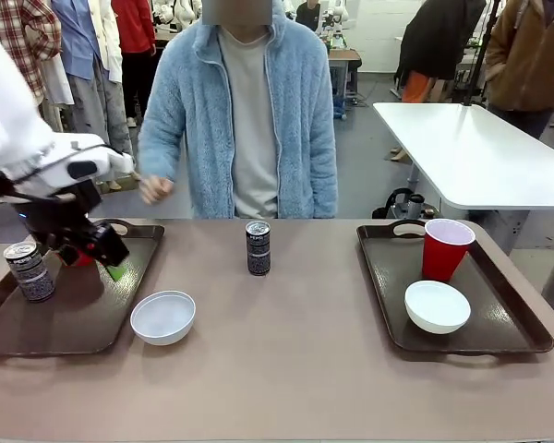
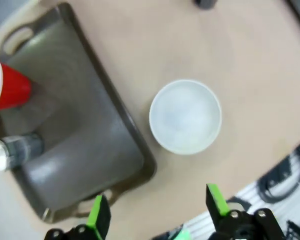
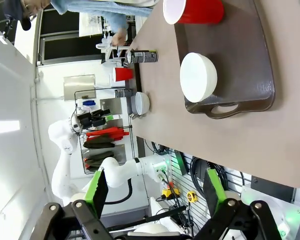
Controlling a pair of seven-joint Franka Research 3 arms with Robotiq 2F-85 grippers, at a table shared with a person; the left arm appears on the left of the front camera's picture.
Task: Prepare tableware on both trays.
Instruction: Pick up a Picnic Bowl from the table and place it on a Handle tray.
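Hanging at the left of the front view above the left tray [image 1: 74, 323], the left gripper [image 1: 100, 258] has its jaws spread wide and holds nothing. In its wrist view the green fingers [image 2: 98, 218] rise at the bottom edge, apart from everything. The left can [image 1: 28, 270] stands upright at that tray's left side, and the left cup [image 2: 10, 90] stands on the same tray, partly hidden behind the gripper in the front view. The loose bowl [image 1: 163, 317] sits on the table [image 1: 286, 369], just beside the tray's right rim. The middle can [image 1: 258, 247] stands upright at centre frame, in front of the person [image 1: 249, 111].

At the right, the right tray [image 1: 499, 314] carries the right cup [image 1: 446, 247] and the right bowl [image 1: 437, 305], near each other. The right gripper [image 3: 156, 192] is empty too, jaws wide apart, well clear of that tray.
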